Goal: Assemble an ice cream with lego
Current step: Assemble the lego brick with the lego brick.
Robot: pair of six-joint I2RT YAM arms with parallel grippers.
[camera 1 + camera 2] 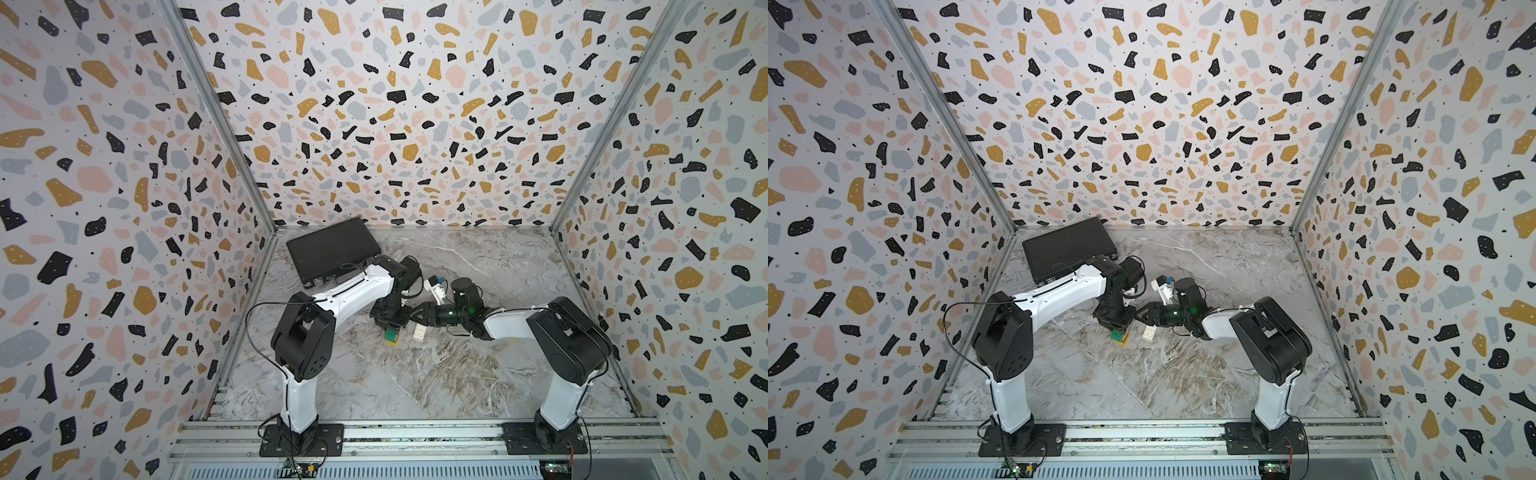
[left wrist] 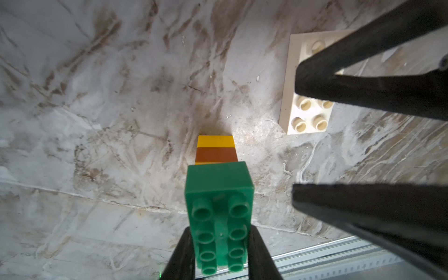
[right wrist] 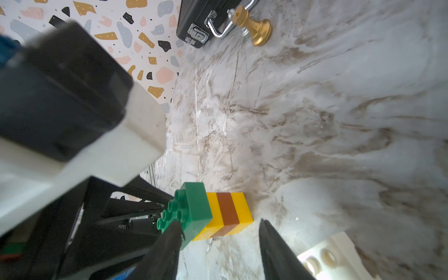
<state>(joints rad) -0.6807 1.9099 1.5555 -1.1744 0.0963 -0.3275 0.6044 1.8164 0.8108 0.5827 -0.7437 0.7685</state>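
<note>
Left pincer [image 2: 219, 240]: pinching green brick [image 2: 219, 191], holding striped stick [image 2: 215, 152] upright on table [image 2: 97, 97].
Right pincer [image 2: 295, 137]: hanging spread over white brick [image 2: 308, 116], 3 o'clock of stack.
Advice: gripping squarely, aligning studs before pressing.

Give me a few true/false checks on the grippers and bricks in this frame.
1. The left gripper is shut on the green brick. True.
2. The white brick is pressed onto the green brick. False: it lies apart on the table, studs up.
3. The right gripper holds the white brick. False: its jaws stand open and empty near it.
4. A yellow-brown-yellow stick is joined under the green brick. True.
5. The black briefcase is open. False: it is closed.
</note>
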